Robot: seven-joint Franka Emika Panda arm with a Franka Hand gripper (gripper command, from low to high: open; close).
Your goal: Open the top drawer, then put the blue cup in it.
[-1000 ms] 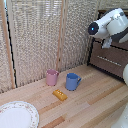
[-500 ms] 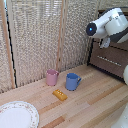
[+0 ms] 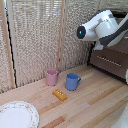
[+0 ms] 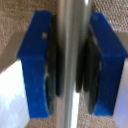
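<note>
The tool [image 4: 70, 65] clamps its blue pads [image 4: 37, 65] on the top drawer's round silver bar [image 4: 72, 30].

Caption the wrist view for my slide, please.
Blue-padded gripper closed around the top drawer's silver bar handle.

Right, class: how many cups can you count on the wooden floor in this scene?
2. The pink cup stands near the reed screen; the blue cup stands beside it, on the exterior view's right, just behind the small orange block. None appears hidden.
</note>
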